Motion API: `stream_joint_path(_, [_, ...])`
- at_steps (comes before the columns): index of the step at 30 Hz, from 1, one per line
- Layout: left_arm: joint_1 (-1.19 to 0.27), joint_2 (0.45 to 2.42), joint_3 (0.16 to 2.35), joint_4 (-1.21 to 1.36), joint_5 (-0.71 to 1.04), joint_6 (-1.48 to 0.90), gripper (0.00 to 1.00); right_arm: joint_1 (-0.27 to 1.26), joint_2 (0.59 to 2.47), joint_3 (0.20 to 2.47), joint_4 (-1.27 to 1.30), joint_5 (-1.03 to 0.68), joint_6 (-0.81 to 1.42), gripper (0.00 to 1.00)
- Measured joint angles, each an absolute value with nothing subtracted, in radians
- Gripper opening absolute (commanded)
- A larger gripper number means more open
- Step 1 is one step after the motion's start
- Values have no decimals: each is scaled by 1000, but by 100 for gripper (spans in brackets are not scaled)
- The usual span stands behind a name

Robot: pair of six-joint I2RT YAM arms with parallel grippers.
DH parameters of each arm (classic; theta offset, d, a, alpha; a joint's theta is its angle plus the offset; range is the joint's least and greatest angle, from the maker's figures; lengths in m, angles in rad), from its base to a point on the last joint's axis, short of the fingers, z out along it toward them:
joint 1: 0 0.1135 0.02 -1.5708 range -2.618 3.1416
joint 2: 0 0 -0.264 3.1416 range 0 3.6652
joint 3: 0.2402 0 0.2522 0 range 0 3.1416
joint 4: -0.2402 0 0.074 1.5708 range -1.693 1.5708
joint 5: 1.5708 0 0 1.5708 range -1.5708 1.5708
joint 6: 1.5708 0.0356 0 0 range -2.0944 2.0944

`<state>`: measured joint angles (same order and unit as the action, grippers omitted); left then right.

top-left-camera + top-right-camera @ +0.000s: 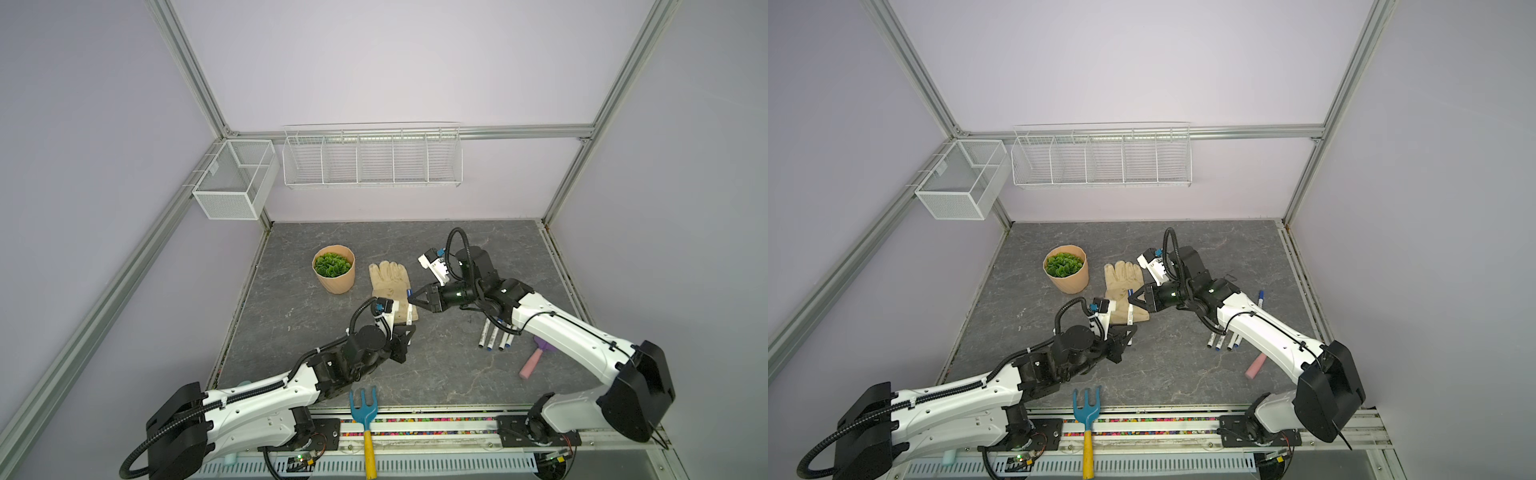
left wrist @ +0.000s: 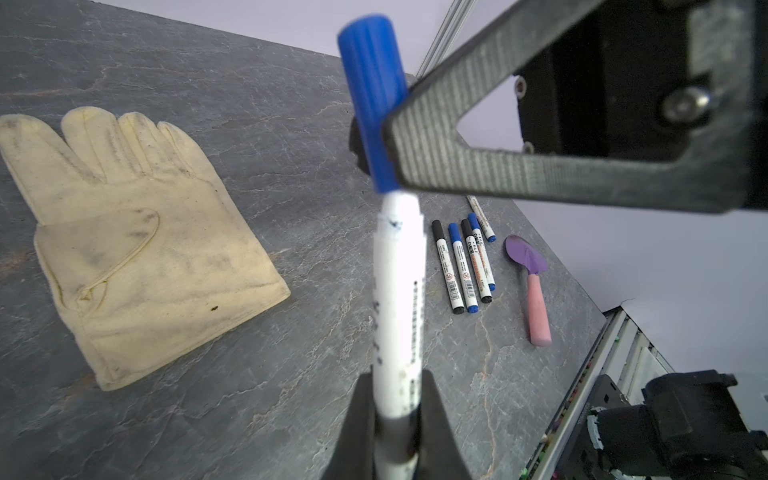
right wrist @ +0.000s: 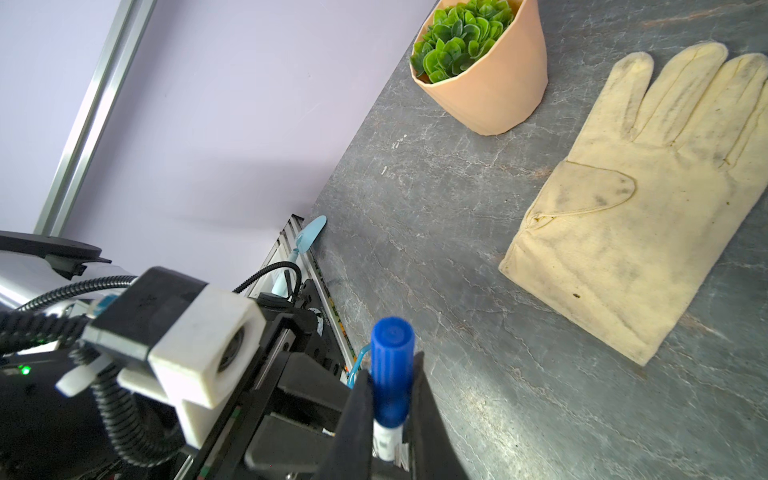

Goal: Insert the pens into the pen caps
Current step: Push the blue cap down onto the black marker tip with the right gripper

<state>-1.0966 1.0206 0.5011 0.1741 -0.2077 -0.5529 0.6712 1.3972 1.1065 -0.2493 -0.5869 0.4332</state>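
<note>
A: How were the jaws of the left gripper (image 1: 408, 334) found?

B: They were pressed onto the white barrel of one pen (image 2: 399, 299), low on its length. The barrel ran out from between them toward the right gripper (image 1: 412, 297).

A: And the right jaws?

B: They were clamped on a blue pen cap (image 3: 392, 361), just beyond the left jaws, along the line of the pen. The cap was seen set over the pen's far end, with white barrel showing just under it. Whether it was pushed fully home could not be told.

A: Where were the other pens placed?

B: Four capped pens (image 2: 463, 270) were laid side by side on the worktop (image 1: 311, 316), well off to the right-arm side of both jaws and partly covered by the right arm in both top views. Two black caps and two blue ones were counted there. A fifth pen (image 1: 1261, 297), blue-capped, was noted farther off, behind the right arm.

A: What else was observed near the jaws?

B: A cream glove (image 1: 388, 276) was spread flat just behind the right jaws, and a potted plant (image 1: 334, 270) was seen beyond it, toward the left-arm side. A purple trowel (image 2: 532, 282) with a pink handle was laid beside the row of pens, on the side away from the jaws. A blue hand fork (image 1: 365, 409) with a yellow handle was seen at the worktop's near edge, well short of both jaws, beside the left arm.
</note>
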Motion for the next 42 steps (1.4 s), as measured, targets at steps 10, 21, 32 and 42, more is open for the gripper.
stream_joint_path(10, [-1070, 1064, 554, 250, -174, -521, 0, 665, 1335, 1106, -213, -589, 376, 10])
stream_joint_path(21, [-1070, 1091, 619, 257, -185, -354, 0, 757, 1233, 1124, -260, -377, 236, 10])
stream_joint_path(32, [-1132, 1091, 617, 227, -329, -194, 0, 781, 1208, 1126, -321, -303, 181, 11])
stream_joint_path(42, [-1157, 1100, 615, 314, -344, -152, 0, 780, 1185, 1121, -420, -270, 185, 45])
